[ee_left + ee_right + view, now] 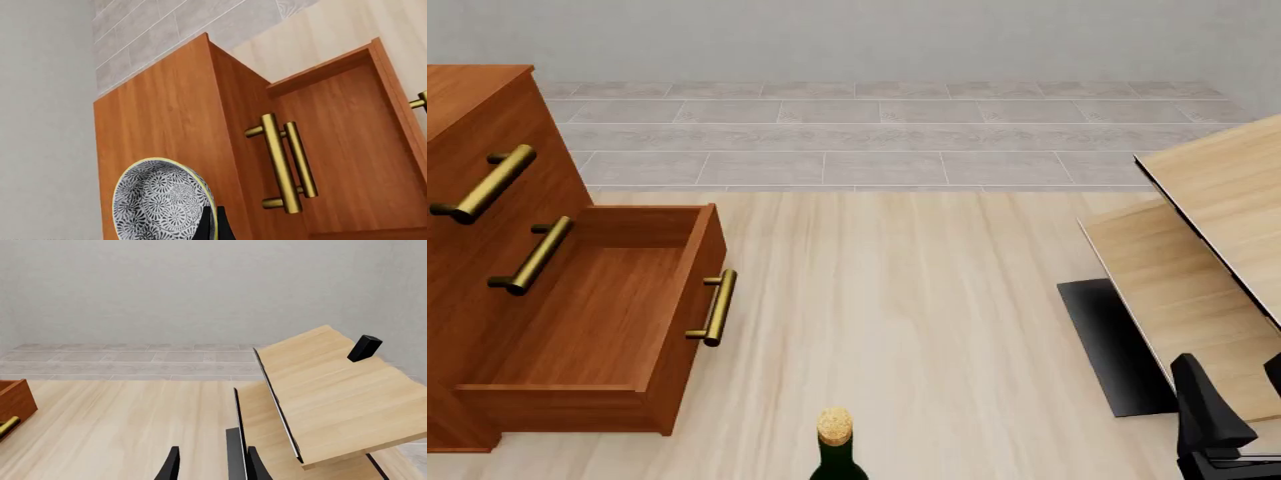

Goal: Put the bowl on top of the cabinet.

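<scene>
One pincer (215, 227), your left, pinches the bowl (160, 202) above the cabinet (167, 135), so you lower it onto the top; your right pincer (210, 465) is spread.

cabinet (487, 260) left, bottle (838, 450) front centre, pale furniture (1214, 250) right.

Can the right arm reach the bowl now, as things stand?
Probably not. The right gripper sits at the far right by the pale furniture, while the bowl shows only in the left wrist view, at the left gripper's fingers, above the cabinet.
</scene>
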